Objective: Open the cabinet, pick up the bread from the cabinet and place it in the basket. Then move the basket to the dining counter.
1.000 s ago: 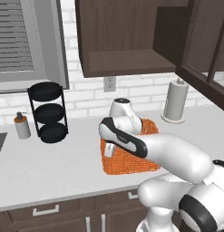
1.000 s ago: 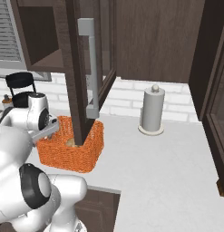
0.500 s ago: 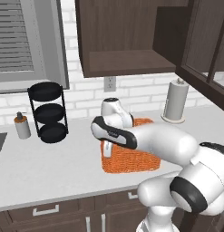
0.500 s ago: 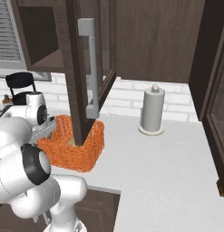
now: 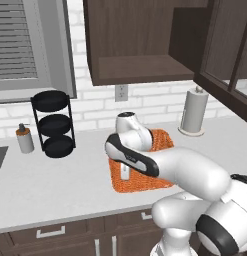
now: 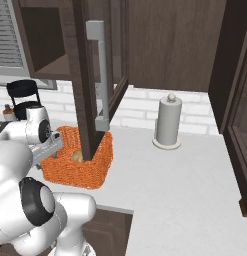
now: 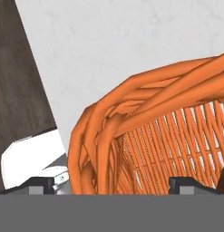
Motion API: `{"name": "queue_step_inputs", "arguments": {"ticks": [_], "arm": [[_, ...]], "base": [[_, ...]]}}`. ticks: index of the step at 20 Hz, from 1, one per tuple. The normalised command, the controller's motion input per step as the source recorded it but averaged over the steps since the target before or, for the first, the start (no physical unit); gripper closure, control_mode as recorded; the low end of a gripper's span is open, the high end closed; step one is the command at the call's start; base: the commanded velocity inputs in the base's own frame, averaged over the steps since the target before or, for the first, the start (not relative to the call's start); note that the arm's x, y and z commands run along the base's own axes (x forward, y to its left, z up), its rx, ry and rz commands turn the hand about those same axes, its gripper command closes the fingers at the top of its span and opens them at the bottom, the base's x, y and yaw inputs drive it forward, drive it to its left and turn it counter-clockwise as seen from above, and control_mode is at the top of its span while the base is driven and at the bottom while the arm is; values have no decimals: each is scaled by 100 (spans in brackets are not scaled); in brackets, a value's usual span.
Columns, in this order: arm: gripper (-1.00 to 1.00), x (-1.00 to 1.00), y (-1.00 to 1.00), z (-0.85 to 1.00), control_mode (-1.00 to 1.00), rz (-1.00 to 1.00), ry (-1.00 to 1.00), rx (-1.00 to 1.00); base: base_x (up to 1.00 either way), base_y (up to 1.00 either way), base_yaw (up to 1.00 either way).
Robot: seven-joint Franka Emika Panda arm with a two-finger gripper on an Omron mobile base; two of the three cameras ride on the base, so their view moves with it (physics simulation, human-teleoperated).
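Observation:
The orange woven basket (image 5: 150, 175) stands on the grey-white worktop below the cabinet (image 5: 140, 50), whose glass-paned door (image 6: 82, 75) with its long silver handle (image 6: 98, 75) hangs open over the basket (image 6: 85, 172). A tan bit of the bread (image 6: 77, 156) shows inside the basket, behind the door's edge. My gripper (image 5: 125, 172) points down at the basket's left rim. In the hand view my gripper (image 7: 113, 183) is open, and the basket's rim and wall (image 7: 109, 136) rise between the two fingertips (image 7: 43, 183).
A paper towel roll (image 5: 193, 112) stands right of the basket by the brick wall. A black three-tier rack (image 5: 54, 125) and a small soap bottle (image 5: 25, 139) stand to the left. Another dark cabinet door (image 5: 225, 55) juts out at the right.
My hand has shifted slightly left and down onto the basket's left rim, and the forearm still reaches across the basket. The basket has shifted slightly left, and the cabinet door has stayed put.

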Motion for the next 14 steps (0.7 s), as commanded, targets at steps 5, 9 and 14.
{"name": "queue_step_inputs", "arguments": {"ticks": [5,9,14], "arm": [[-100,13,-32,-53,-100,0,0,0],[100,6,-7,-75,-100,0,0,0],[100,0,-2,-97,-100,0,4,0]], "base": [[0,0,0],[0,0,0],[0,0,0]]}}
